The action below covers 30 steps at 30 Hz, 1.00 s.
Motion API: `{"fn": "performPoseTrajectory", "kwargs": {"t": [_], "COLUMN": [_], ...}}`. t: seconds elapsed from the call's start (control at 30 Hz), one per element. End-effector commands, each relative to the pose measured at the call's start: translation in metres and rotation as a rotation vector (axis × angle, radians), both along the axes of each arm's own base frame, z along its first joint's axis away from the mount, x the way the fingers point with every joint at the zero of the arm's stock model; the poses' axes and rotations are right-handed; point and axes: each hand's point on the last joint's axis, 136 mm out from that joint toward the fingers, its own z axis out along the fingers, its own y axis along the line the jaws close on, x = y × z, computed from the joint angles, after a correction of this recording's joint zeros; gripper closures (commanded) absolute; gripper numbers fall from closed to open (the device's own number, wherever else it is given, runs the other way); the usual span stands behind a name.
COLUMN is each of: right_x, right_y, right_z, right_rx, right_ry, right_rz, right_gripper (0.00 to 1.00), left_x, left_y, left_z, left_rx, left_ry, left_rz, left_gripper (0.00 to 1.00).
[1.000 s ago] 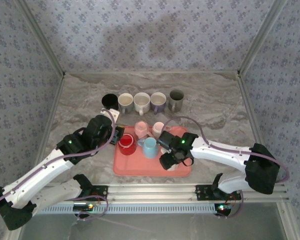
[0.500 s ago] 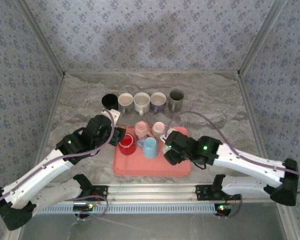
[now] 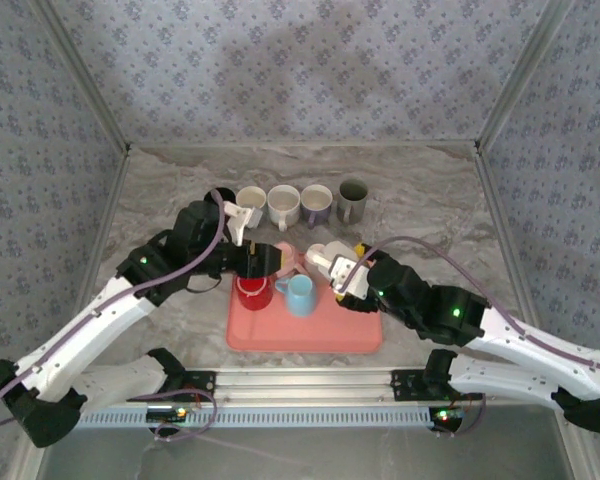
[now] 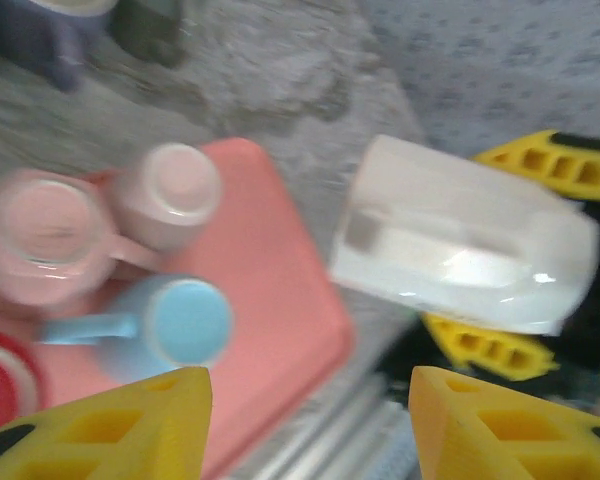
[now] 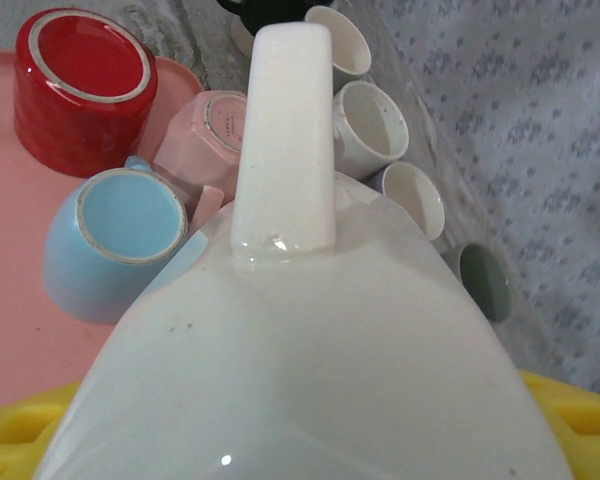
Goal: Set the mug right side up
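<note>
with the right gripper (image 3: 348, 272) pinching the white mug (image 3: 323, 257) on its side above the tray's (image 3: 300, 338) right edge and the left gripper (image 4: 300, 420) spread near the blue mug (image 4: 185, 320), reach in with the left and take the mug by its handle before the right lets go

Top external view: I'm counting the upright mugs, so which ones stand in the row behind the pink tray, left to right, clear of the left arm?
cream mug → white mug → purple mug → grey-green mug
</note>
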Motion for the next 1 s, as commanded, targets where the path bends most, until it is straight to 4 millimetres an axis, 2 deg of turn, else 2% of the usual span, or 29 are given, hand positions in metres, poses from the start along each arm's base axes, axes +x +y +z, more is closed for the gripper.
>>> {"fn": "performPoseTrajectory", "kwargs": {"t": [0.0, 0.13, 0.27, 0.47, 0.67, 0.97], "right_x": [0.004, -0.003, -0.01, -0.019, -0.018, -0.012], "right_y": [0.01, 0.009, 0.006, 0.006, 0.005, 0.005], "right_z": [0.029, 0.03, 0.028, 0.035, 0.039, 0.047], "right_rx": [0.014, 0.012, 0.011, 0.021, 0.026, 0.029], "right_ry": [-0.149, -0.192, -0.207, -0.263, -0.287, -0.339], "right_rz": [0.085, 0.145, 0.185, 0.255, 0.251, 0.229], "right_gripper": [1.0, 1.0, 1.0, 1.0, 1.0, 1.0], "left_x": [-0.017, -0.015, -0.017, -0.015, -0.012, -0.021], "left_y": [-0.026, -0.033, -0.041, -0.049, -0.05, -0.056], "left_z": [0.022, 0.025, 0.019, 0.019, 0.011, -0.011], "left_rx": [-0.246, -0.36, -0.386, -0.469, -0.497, -0.506], "left_ry": [0.217, 0.318, 0.415, 0.534, 0.586, 0.632], "left_rz": [-0.128, -0.172, -0.219, -0.233, -0.202, -0.165], "left_gripper": [0.44, 0.42, 0.34, 0.31, 0.32, 0.33]}}
